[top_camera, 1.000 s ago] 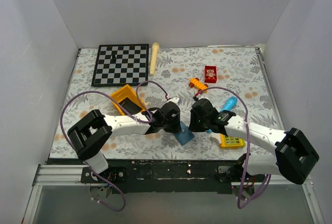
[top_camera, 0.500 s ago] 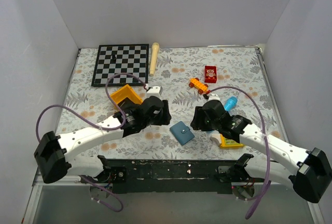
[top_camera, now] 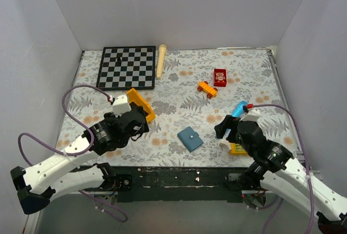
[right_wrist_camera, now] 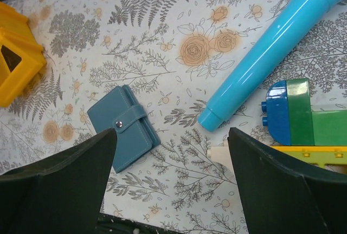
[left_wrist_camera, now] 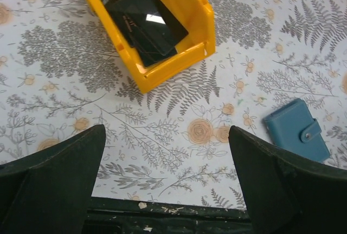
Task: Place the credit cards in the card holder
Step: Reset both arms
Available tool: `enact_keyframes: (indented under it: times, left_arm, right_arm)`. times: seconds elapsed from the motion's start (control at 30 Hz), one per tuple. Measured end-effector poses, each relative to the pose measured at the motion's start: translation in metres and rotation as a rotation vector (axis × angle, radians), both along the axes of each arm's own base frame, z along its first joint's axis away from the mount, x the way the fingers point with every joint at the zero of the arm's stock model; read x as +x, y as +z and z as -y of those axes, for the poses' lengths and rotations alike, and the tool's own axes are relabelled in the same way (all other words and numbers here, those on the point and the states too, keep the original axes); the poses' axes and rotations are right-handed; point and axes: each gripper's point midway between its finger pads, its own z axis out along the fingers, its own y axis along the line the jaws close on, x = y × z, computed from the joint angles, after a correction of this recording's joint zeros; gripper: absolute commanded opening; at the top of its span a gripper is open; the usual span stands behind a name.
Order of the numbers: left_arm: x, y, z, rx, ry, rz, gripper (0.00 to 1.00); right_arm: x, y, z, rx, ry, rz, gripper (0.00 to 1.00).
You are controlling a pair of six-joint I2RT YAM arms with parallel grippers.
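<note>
Now backs off the closed slate-blue card holder (top_camera: pixel 190 138), left hand (left_wrist_camera: pixel 165 131) and right hand (right_wrist_camera: pixel 172 131) wide. Leaves glossy black phone-like things (left_wrist_camera: pixel 145 24) in yellow bin (left_wrist_camera: pixel 204 25).

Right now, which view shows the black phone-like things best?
Left wrist: the black phone-like things lie overlapping inside the yellow bin, seen from above. Top external shows the bin but not the things clearly; right wrist catches just a bin corner.

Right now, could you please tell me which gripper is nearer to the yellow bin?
Left. The left gripper hangs right beside the yellow bin; the right gripper is across the table, beyond the card holder.
</note>
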Motion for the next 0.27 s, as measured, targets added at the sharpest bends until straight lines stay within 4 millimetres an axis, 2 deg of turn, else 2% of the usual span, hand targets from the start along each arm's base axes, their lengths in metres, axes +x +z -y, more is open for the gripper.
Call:
enact_keyframes:
  times: [0.13, 0.27]
  left_arm:
    - [-0.004, 0.004, -0.02, 0.021, 0.068, 0.014, 0.98]
    - [-0.007, 0.014, -0.028, -0.023, 0.081, 0.051, 0.98]
  right_arm:
    - [0.004, 0.0, 0.012, 0.049, -0.05, 0.099, 0.93]
    - [0.01, -0.007, 0.022, 0.057, -0.107, 0.155, 0.93]
